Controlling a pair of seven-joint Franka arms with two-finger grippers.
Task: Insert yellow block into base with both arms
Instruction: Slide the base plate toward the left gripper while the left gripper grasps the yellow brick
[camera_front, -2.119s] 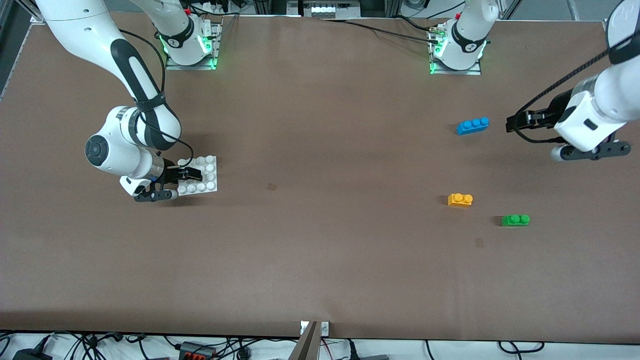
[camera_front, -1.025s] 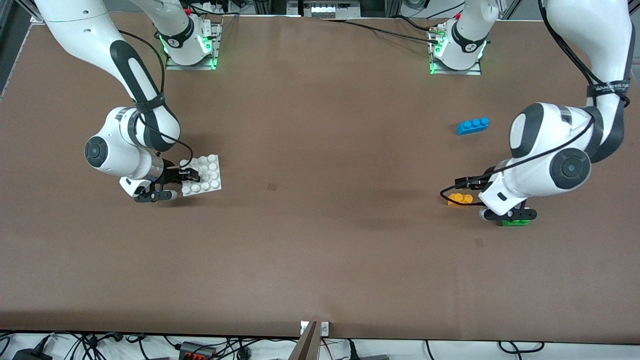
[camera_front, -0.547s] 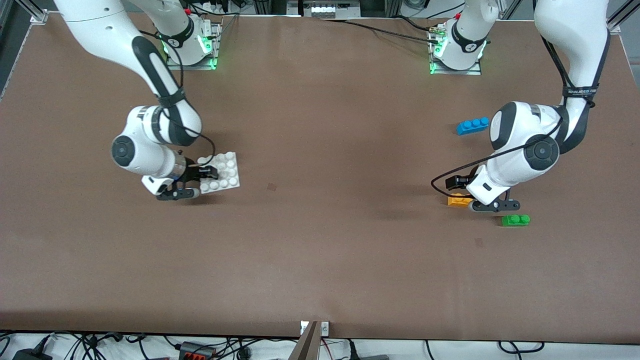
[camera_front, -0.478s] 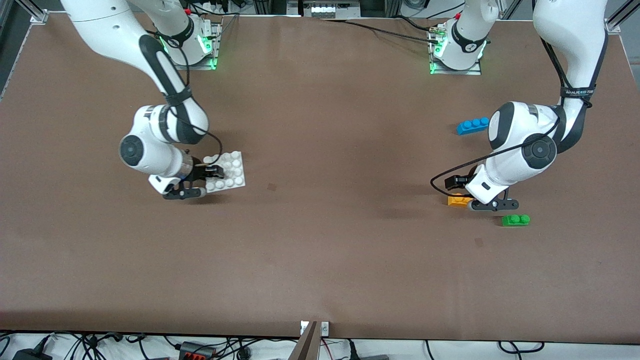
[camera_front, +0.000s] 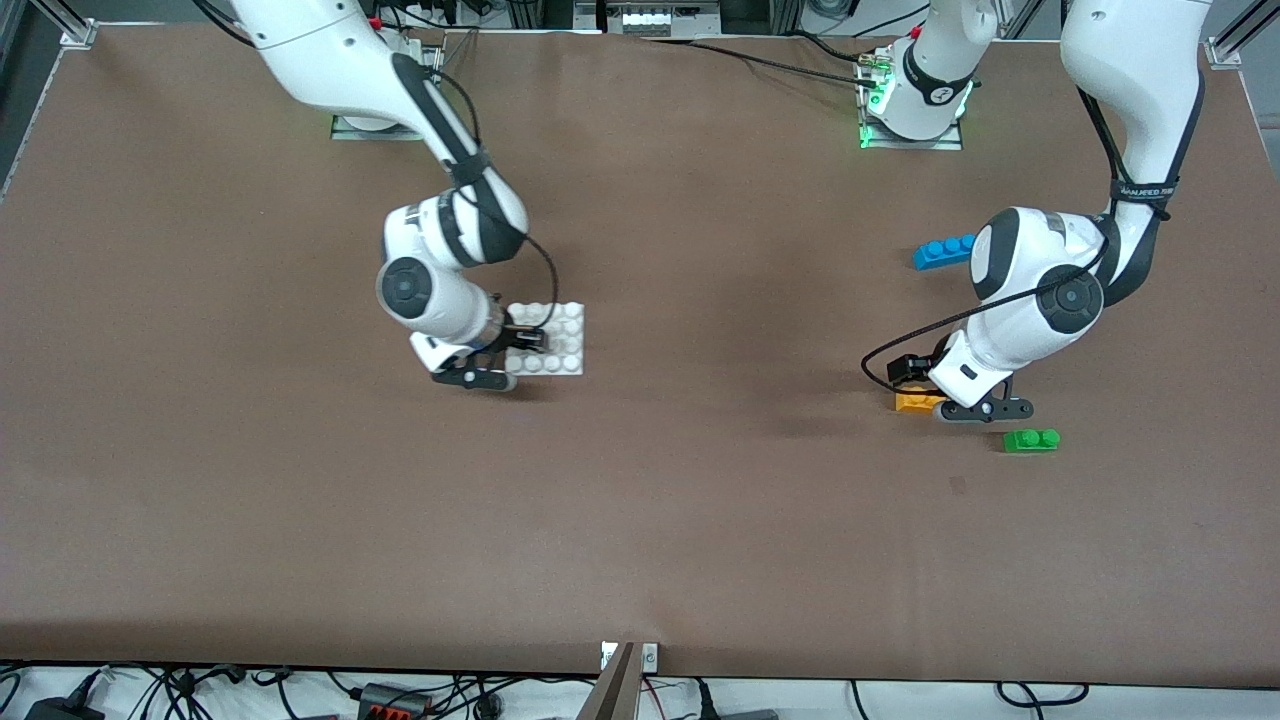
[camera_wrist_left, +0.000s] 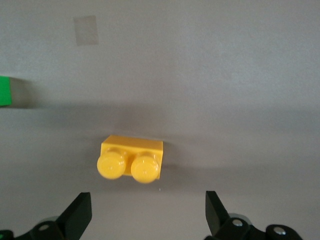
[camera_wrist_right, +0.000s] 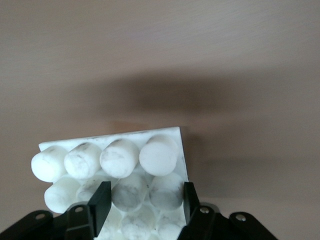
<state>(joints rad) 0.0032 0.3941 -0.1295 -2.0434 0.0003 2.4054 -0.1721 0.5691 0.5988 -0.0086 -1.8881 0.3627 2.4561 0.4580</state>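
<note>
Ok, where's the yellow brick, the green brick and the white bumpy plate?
yellow block (camera_wrist_left: 131, 159): left wrist view, on its two studs.
green brick (camera_front: 1031, 440): front view, on its top.
base (camera_front: 570, 340): front view, on its studded top, in the right gripper.

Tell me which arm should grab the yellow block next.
Left. Its open gripper hangs right over the yellow block, fingers either side. The right gripper is shut on the base, toward the right arm's end of the table.
</note>
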